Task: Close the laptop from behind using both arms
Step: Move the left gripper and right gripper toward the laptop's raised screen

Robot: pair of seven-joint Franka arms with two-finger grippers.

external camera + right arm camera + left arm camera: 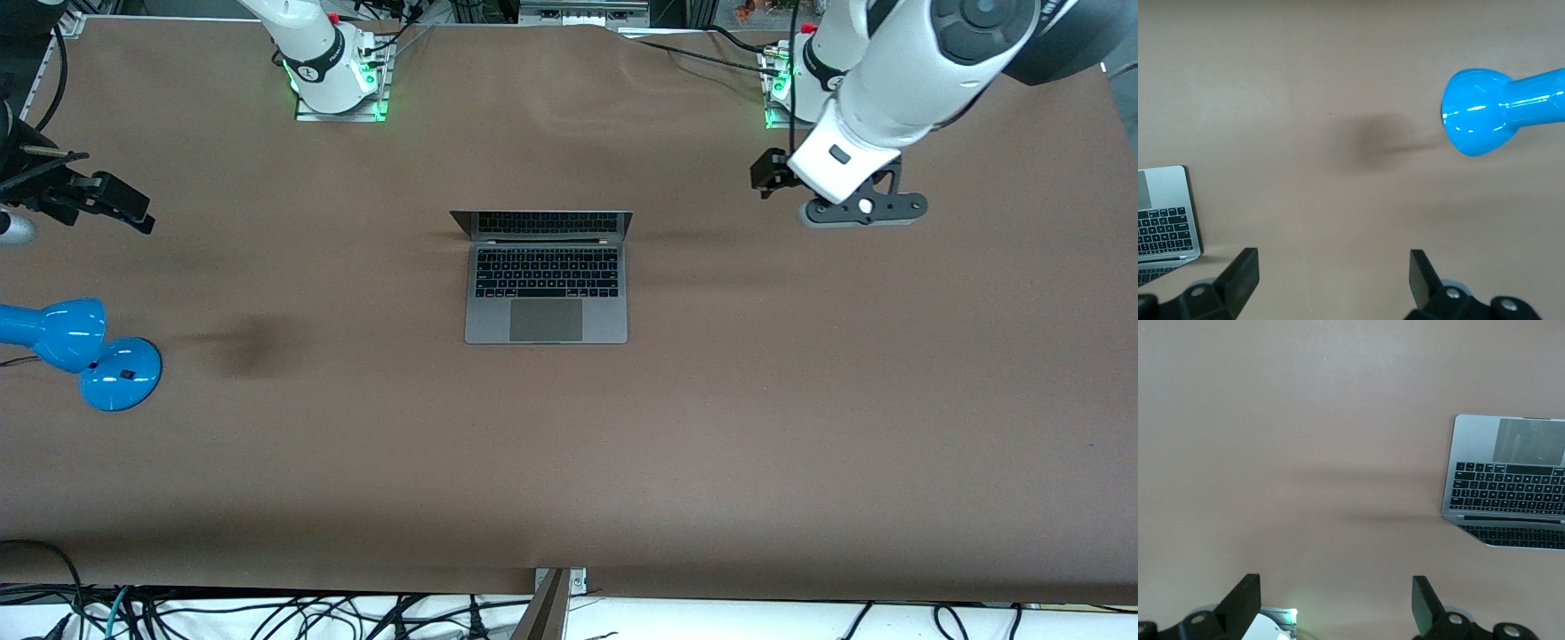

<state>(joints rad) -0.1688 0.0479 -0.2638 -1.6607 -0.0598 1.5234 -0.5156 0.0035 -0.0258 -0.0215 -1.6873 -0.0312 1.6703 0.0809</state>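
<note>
Front view: laptop [546,283] sits open at mid-frame on the brown table [800,427], screen upright along its upper edge, keyboard and trackpad facing the camera. Left end effector [861,210] hangs at upper right of the frame, over bare table toward the left arm's end, well apart from the laptop. Right end effector [98,201] is at the frame's left edge, over the table above a blue lamp [80,348] that stands at lower left.

Left wrist view: left end effector [1337,603], fingers [1239,599] spread wide, nothing between them. Laptop [1506,487] shows at the right edge of the frame, lid hinged open.

Right wrist view: right end effector [1333,280], fingers [1238,275] apart and empty. Laptop [1165,217] corner at lower left of the frame; lamp [1491,110] head at upper right.

Handling, judged: metal shell is stiff and smooth, so pads may slip; the screen is fragile. The base looks heavy enough to stay put while the hinge gives light resistance. No grasp needed: press evenly on the lid's back near both top corners, one arm each, and ease it down slowly.
</note>
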